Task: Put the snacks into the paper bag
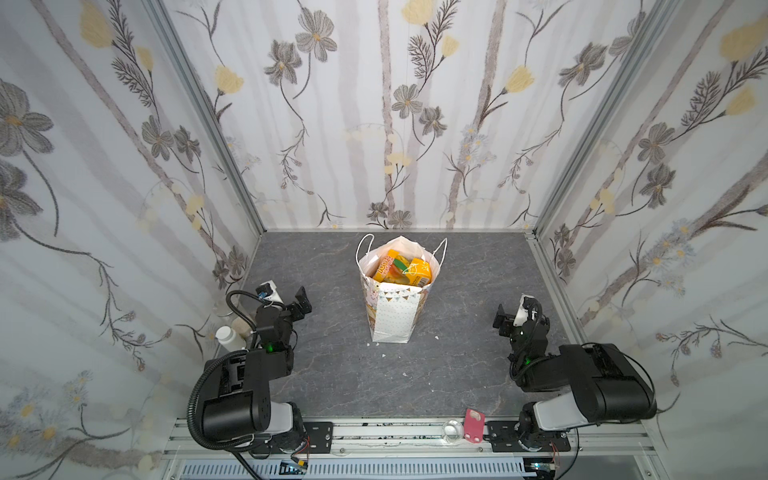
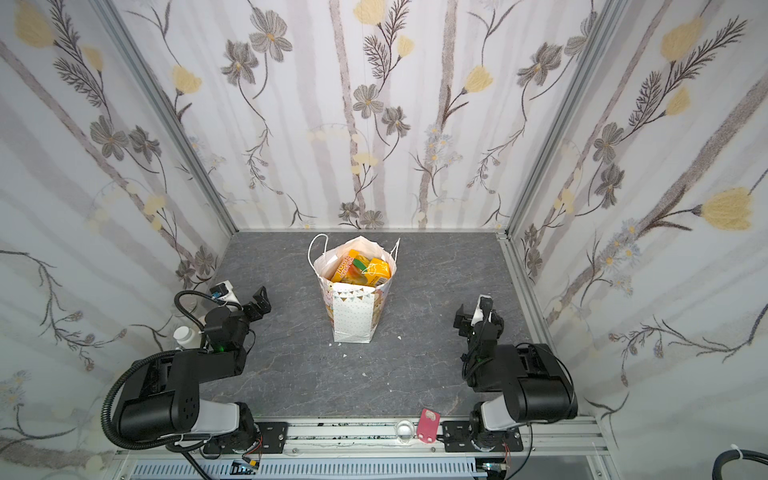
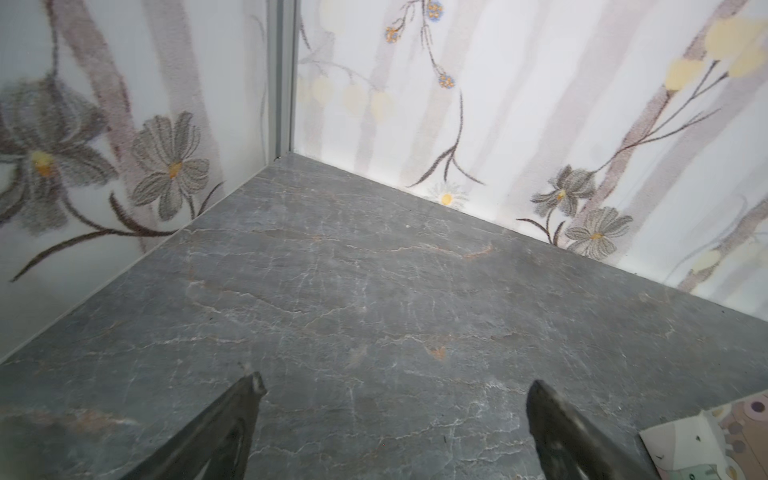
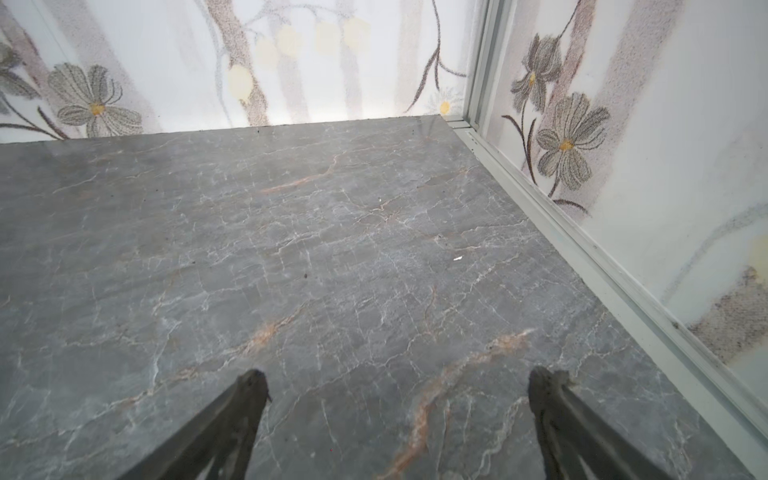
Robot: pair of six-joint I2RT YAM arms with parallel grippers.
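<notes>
1. The paper bag [image 1: 392, 309] stands upright on the table, near the middle and toward the back wall. Its mouth is open and its cord handles [image 1: 365, 246] droop outward. In both top views a dotted narrow side faces us.
2. The snacks [image 1: 402, 270] lie inside the bag, reaching just below its rim. We see orange and yellow packets with a touch of green.
3. The left gripper [image 1: 302, 300] is held to the left of the bag, well apart from it, on an arm folded close to its base. In the left wrist view its jaws stand wide with only table between them, and a corner of the bag shows at the frame's edge.
4. The right gripper [image 1: 502, 318] is posed likewise to the right of the bag. In the right wrist view its jaws are spread wide and hold nothing.
5. The table [image 1: 457, 282] is dark grey with pale veins. Small white scraps [image 1: 405, 374] lie in front of the bag.
6. The walls [image 1: 374, 104], in pale floral paper, enclose three sides.
7. The front rail [image 1: 395, 433] carries both arm bases, a pink object [image 1: 473, 426] and a clear round object [image 1: 453, 430]. A white bottle [image 1: 226, 337] stands beside the left arm, by the left wall.
</notes>
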